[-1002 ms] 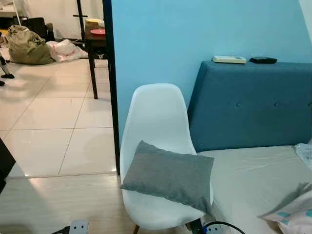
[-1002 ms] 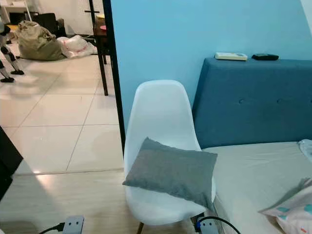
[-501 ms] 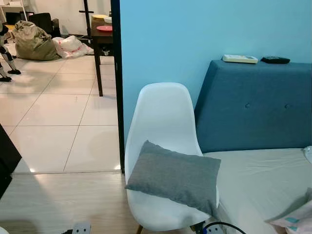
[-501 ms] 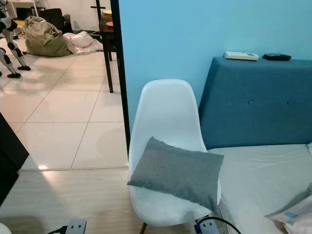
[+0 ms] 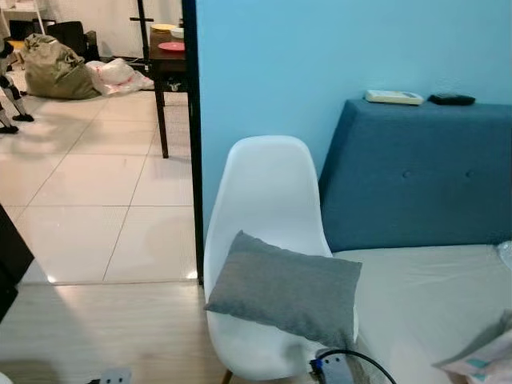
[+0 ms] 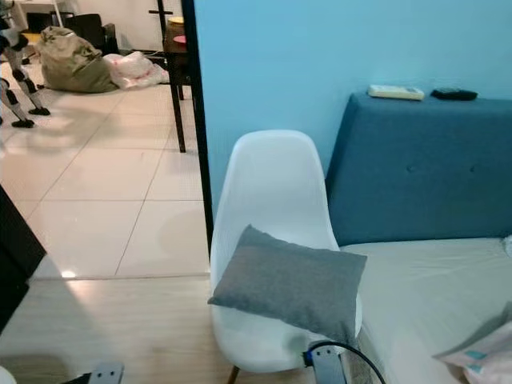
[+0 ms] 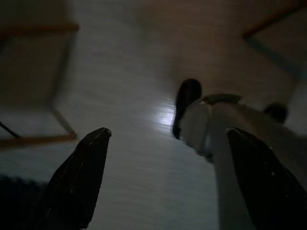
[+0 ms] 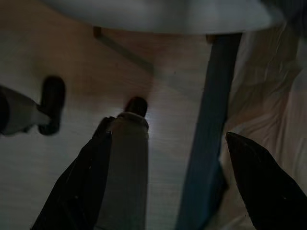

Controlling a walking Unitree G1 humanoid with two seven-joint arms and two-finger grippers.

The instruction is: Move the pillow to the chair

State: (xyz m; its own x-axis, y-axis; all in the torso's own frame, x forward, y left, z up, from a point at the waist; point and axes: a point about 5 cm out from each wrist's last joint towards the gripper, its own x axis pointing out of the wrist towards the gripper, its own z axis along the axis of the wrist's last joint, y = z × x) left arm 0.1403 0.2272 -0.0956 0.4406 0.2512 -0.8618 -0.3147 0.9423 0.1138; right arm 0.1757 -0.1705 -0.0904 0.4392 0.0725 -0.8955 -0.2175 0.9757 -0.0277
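On the chair seat: grey pillow, beside the bed. Looks soft and light; pinch a corner if regrasping. Left tool and right tool both agape, empty, pointing floorward.

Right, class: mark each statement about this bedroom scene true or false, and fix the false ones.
1. The grey pillow lies on the white chair's seat. True.
2. The chair stands right of the bed. False: it stands left of it.
3. Two remotes rest on the blue headboard. True.
4. The pillow is on the floor. False: it is on the chair.
5. The left gripper's jaws are shut on the pillow. False: they are open, holding nothing.
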